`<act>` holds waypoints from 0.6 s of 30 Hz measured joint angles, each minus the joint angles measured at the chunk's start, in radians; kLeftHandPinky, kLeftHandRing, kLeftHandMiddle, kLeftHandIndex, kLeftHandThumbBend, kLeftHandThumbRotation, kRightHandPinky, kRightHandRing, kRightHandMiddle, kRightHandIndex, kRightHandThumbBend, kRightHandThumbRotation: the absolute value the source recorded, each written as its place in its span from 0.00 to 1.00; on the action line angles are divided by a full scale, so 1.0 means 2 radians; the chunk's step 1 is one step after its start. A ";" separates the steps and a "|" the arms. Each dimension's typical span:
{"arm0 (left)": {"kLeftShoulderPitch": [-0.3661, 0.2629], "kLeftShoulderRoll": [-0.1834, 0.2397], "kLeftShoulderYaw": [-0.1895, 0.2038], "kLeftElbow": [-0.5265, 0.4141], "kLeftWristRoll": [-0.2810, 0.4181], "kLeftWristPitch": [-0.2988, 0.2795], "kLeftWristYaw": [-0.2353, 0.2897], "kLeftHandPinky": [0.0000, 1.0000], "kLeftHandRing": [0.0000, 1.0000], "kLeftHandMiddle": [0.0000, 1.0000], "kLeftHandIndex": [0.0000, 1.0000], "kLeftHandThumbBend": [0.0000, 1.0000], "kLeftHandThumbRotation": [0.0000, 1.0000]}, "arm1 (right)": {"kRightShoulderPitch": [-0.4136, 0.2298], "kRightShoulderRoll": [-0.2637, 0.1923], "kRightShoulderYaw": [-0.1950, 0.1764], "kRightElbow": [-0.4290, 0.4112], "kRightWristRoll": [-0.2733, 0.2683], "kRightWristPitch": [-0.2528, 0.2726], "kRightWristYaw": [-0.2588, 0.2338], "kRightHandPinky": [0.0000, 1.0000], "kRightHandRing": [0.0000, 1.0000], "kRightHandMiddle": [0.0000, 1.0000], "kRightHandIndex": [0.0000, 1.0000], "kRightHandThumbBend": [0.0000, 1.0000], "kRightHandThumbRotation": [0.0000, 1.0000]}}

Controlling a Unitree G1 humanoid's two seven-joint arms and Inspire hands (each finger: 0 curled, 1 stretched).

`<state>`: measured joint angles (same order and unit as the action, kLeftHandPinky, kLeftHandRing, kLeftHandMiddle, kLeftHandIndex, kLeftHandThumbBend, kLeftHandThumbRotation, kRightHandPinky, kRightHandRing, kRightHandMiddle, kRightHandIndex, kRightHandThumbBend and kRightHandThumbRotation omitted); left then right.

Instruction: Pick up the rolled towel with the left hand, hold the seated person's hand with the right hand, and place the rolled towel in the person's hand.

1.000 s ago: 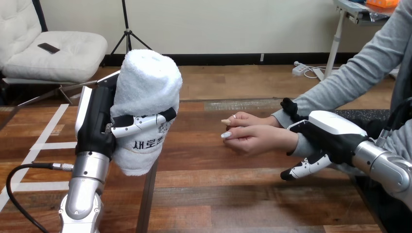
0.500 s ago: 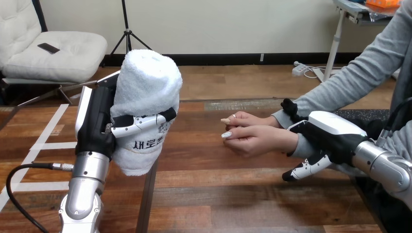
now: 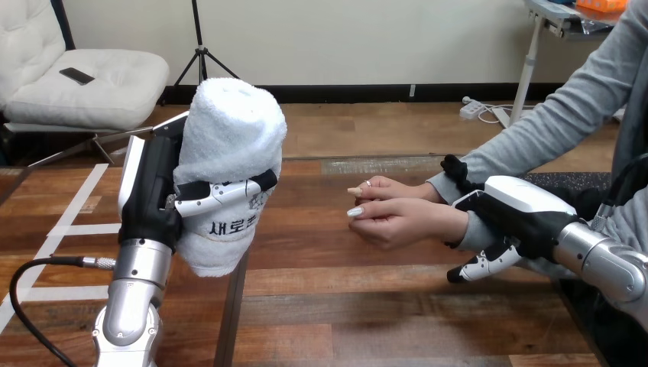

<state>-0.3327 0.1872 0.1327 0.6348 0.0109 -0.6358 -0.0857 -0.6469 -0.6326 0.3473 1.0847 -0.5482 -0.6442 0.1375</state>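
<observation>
While your left hand (image 3: 157, 199) grasps the rolled towel (image 3: 229, 145) upright at the frame's left, with its fingers wrapped round the towel's middle, your right hand (image 3: 520, 208) sits at the right edge. Its fingers and thumb curl round the person's wrist (image 3: 468, 232) — just behind the person's hand (image 3: 401, 222), which hangs over the table (image 3: 344, 306).

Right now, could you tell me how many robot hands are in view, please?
2. The left hand at the view's left grips the upright rolled towel; the right hand at the view's right curls round the person's wrist.
</observation>
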 measured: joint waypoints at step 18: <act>0.000 0.000 0.000 0.000 0.001 0.000 0.004 0.29 0.33 0.39 0.40 0.61 0.00 | 0.000 0.000 0.000 0.000 0.000 -0.004 -0.005 0.39 0.44 0.50 0.52 0.56 0.16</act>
<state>-0.3326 0.1873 0.1328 0.6348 0.0126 -0.6366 -0.0784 -0.6470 -0.6326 0.3474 1.0846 -0.5492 -0.6526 0.1271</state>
